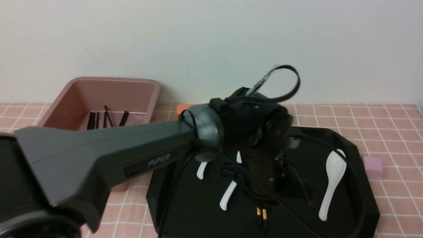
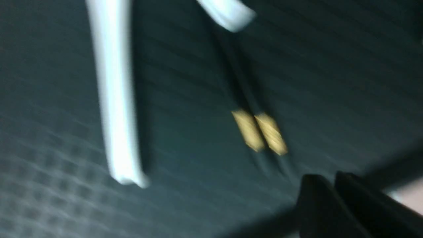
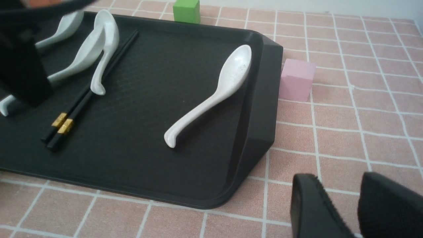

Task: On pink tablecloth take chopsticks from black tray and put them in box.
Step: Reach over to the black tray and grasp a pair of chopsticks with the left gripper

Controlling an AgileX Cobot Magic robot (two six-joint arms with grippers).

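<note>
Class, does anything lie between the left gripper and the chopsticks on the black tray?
Nothing visible separates the left gripper from the gold-banded end of the chopsticks. Farther along, a white spoon lies against or over them; unclear which.

The picture is smeared by blur. The two dark fingertips of my left gripper [image 2: 327,181] stand close together with nothing between them; I cannot tell whether they touch. From them, the chopsticks [image 2: 259,132] lie near at ten o'clock, side by side on the black tray [image 2: 330,82], their gold bands touching. A white spoon handle [image 2: 115,99] lies well apart at nine o'clock, and a second spoon handle [image 2: 228,13] at eleven.
</note>
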